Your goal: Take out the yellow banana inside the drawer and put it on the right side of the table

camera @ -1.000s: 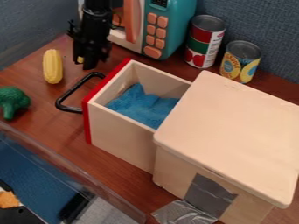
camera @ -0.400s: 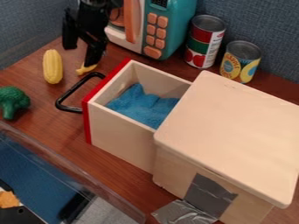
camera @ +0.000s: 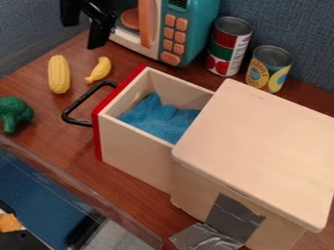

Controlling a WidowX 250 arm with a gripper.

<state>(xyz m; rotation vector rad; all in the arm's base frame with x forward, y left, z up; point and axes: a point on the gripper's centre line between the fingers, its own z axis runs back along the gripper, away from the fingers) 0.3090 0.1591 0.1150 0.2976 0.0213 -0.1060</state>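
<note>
My gripper is spread and empty. The banana lies on the table between corn and drawer, camera-side of my fingertips, apart from them. It looks placed; I should lift up and back, away from it.

A toy microwave, corn and broccoli suggest a play kitchen

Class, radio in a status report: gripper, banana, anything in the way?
Gripper open, empty, near the toy microwave. Banana on the tabletop, outside the drawer. Corn and drawer handle close by, neither touching it.
</note>
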